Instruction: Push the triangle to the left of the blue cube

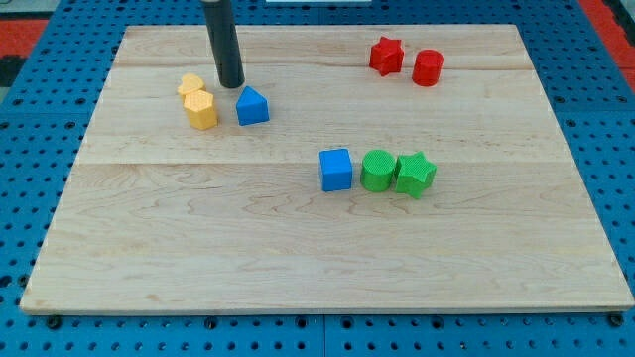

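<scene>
The blue triangle (252, 106) lies on the wooden board (198, 248) in the upper left part of the view. My tip (232, 85) stands just above and to the left of it, close to its top edge. The blue cube (336, 170) sits near the middle of the board, to the right of and below the triangle. No gripper shows, only the dark rod.
Two yellow blocks (198, 102) lie touching each other just left of the triangle. A green cylinder (377, 171) and a green star (415, 175) line up right of the blue cube. A red star (386, 56) and a red cylinder (428, 67) sit at the upper right.
</scene>
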You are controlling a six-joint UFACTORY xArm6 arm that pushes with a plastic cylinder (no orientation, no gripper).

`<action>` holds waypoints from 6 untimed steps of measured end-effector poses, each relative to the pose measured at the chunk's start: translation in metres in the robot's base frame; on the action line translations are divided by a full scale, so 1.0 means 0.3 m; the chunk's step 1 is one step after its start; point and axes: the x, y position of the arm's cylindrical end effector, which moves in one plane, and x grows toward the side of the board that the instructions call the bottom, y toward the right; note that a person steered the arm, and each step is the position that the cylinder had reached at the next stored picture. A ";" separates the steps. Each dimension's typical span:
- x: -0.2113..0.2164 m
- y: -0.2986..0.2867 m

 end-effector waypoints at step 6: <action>0.440 0.107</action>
